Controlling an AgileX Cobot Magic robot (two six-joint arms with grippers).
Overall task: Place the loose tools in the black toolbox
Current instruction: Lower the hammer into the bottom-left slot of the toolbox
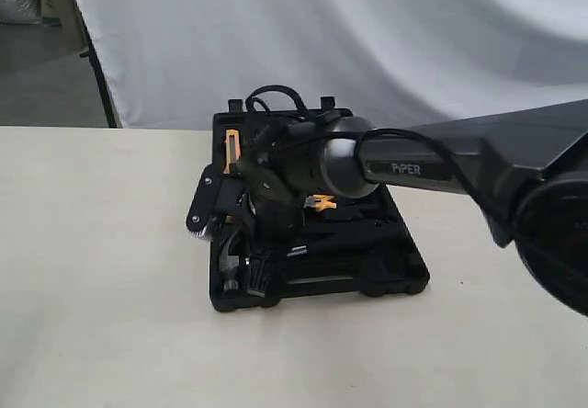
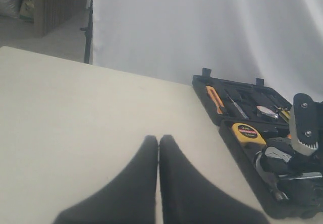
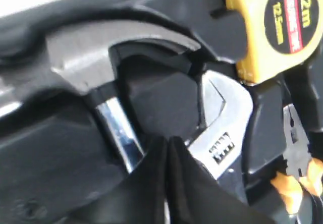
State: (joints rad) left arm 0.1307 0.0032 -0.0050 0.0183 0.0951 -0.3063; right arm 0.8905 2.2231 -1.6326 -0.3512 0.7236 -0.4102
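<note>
Right wrist view: steel hammer (image 3: 91, 52) beside silver wrench (image 3: 227, 120); right hand (image 3: 168, 142) clenched, empty.

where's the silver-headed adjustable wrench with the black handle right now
In the right wrist view, the silver-headed adjustable wrench lies inside the black moulded-plastic toolbox, between the steel claw hammer and the yellow tape measure, with orange-handled pliers close by.

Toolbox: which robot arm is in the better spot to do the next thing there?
Probably the right. The right pincer, shut, sits over the toolbox, just above the hammer and wrench lying inside. The left pincer, also shut, hangs over bare table beside the box.
</note>
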